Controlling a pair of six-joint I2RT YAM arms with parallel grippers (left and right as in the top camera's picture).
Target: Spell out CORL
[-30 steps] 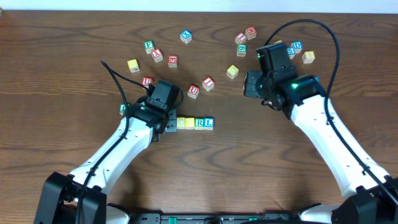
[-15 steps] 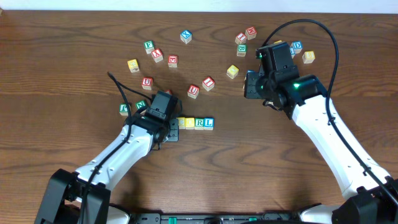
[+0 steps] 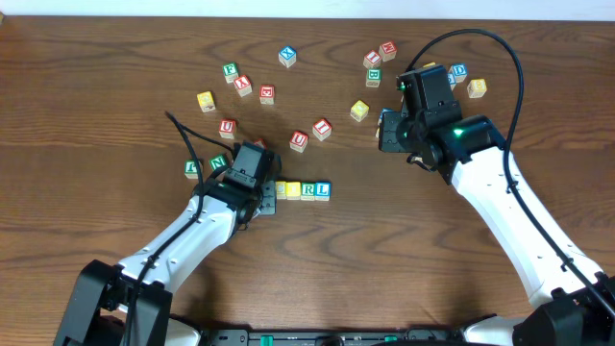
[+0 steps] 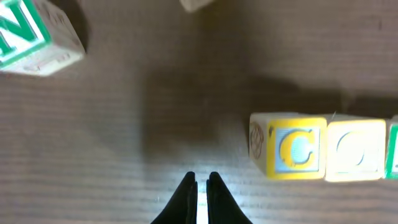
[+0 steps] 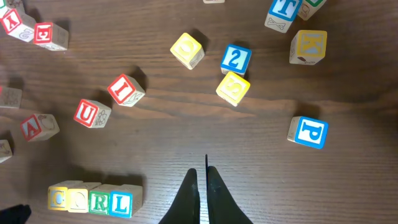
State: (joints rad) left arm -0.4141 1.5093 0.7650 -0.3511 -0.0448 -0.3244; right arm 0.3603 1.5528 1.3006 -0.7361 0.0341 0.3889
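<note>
Four letter cubes stand touching in a row reading C O R L: yellow C (image 3: 280, 190), yellow O (image 3: 294, 190), green R (image 3: 307, 190), blue L (image 3: 323, 190). The row also shows in the right wrist view: C (image 5: 58, 199), O (image 5: 78, 200), R (image 5: 99, 201), L (image 5: 121, 203). The left wrist view shows C (image 4: 297, 149) and O (image 4: 356, 151). My left gripper (image 4: 201, 181) is shut and empty, just left of the C cube (image 3: 258, 197). My right gripper (image 5: 203, 174) is shut and empty, held above the table to the right (image 3: 389, 132).
Several loose cubes lie scattered at the back: red U (image 3: 299, 140), red I (image 3: 322, 128), a yellow cube (image 3: 359, 111), blue P (image 5: 308, 132), blue 2 (image 5: 236, 58), green N (image 4: 31, 34) near my left gripper.
My left arm has come down a little toward the table over the last second and is still moving slowly. The right arm has barely moved. The cubes have not moved.
</note>
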